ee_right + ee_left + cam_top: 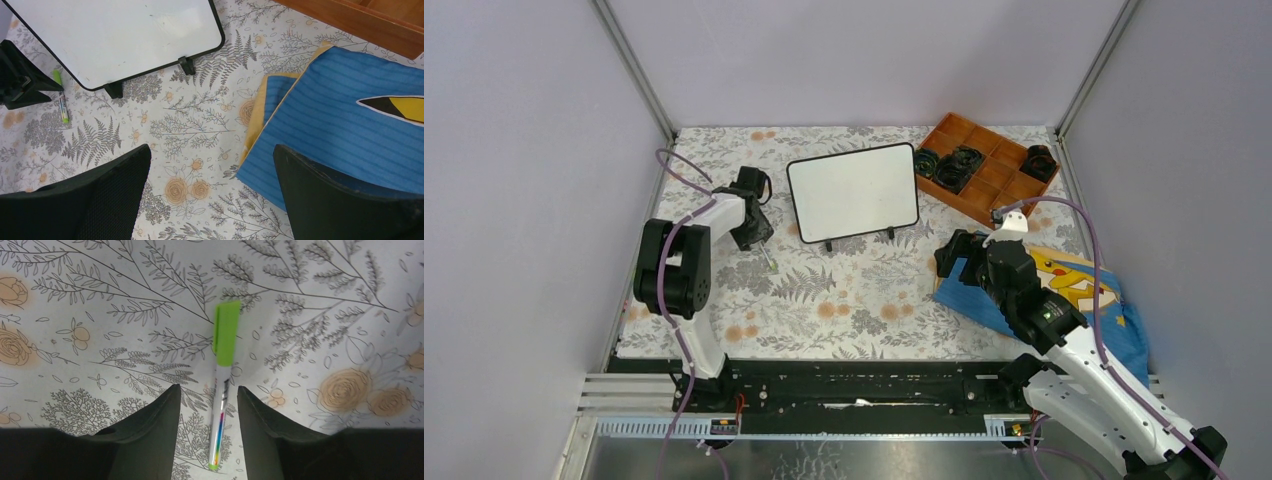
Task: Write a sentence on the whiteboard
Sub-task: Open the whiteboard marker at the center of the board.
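From above, the small black-framed white whiteboard [852, 192] is standing back-centre on the floral tabletop [854, 300]. Left wrist — the left jaws are hanging apart, straddling an untouched green-capped marker pen [221, 385]. Right wrist — the right jaws are gaping wide by a blue striped cloth [340, 115].

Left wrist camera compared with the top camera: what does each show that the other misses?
Only the left wrist view shows the marker's rainbow stripe and the left gripper's fingers open either side of it. Only the top view shows the blank whiteboard, wooden tray, blue cloth and right arm. Both show the green-capped marker on the floral tablecloth.
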Robot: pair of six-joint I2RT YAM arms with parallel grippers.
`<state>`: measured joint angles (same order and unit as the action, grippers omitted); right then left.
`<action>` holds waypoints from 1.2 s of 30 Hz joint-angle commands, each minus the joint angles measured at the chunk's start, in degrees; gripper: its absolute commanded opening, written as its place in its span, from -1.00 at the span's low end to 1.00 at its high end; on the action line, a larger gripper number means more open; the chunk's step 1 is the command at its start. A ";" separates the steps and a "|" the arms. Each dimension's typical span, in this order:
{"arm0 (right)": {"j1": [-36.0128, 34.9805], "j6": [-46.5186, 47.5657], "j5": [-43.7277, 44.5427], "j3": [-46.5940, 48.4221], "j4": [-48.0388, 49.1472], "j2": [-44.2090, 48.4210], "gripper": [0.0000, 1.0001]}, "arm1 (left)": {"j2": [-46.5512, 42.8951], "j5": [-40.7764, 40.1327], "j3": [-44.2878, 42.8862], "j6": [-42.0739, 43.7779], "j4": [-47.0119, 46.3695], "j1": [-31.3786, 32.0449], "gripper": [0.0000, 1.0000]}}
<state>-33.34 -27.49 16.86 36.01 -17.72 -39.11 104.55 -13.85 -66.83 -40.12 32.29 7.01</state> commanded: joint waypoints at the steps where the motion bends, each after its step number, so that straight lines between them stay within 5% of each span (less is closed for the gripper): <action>1: -0.23 0.06 0.54 -0.01 2.08 -0.18 0.98 | 1.34 0.76 -1.79 0.99 -1.27 -1.39 -0.01; 15: -0.23 0.05 0.72 0.13 2.06 -0.80 0.98 | 3.47 1.98 -0.75 2.06 -2.39 -1.47 -0.40; 23: -0.23 0.03 0.84 0.74 1.42 -0.79 0.98 | 2.32 3.01 0.89 2.00 -3.20 -1.47 -1.00; 36: -0.23 0.68 -6.66 2.62 2.71 0.33 0.98 | -19.63 6.54 5.32 -0.31 -1.18 -1.55 -1.00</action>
<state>-33.34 -27.42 15.25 35.81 -17.47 -39.53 94.50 -10.31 -62.50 -39.18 31.62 5.63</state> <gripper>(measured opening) 0.991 0.062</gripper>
